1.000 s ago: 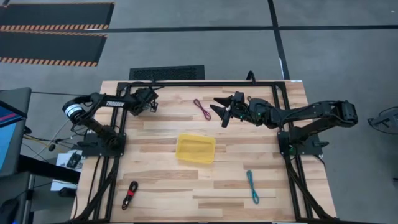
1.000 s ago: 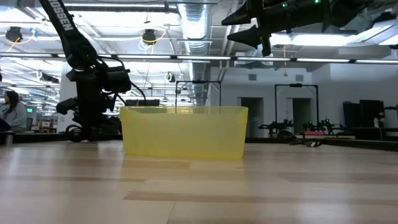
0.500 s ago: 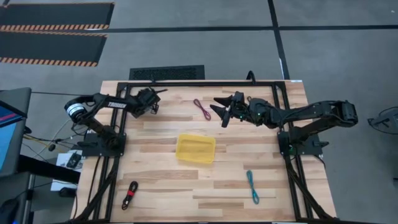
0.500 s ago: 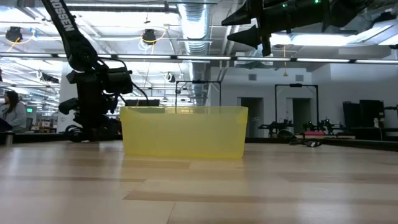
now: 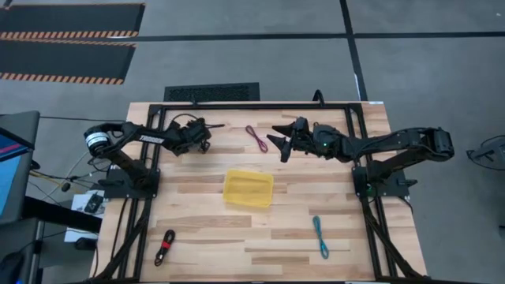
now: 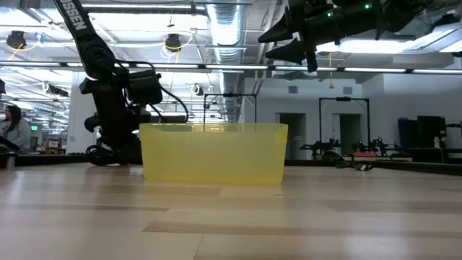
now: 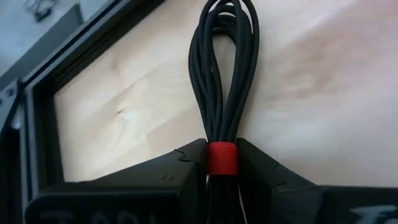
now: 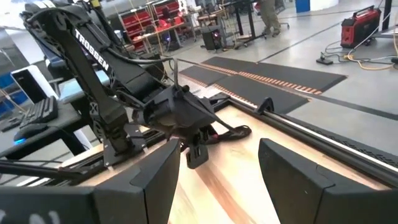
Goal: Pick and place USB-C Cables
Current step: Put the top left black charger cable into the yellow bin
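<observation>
My left gripper [image 7: 222, 163] was clamped on a black cable [image 7: 222, 68] at its red band, above the far left of the table [image 5: 207, 237]. White lettering on my left arm read partly "TROSSEN". My right gripper [image 5: 278, 140] hung with fingers spread wide above the far middle, just right of the maroon cable [image 5: 256, 137]. The yellow tray [image 5: 248, 188] sat mid-table. A black-and-red cable [image 5: 164, 247] lay near left, a teal cable [image 5: 319, 236] near right.
</observation>
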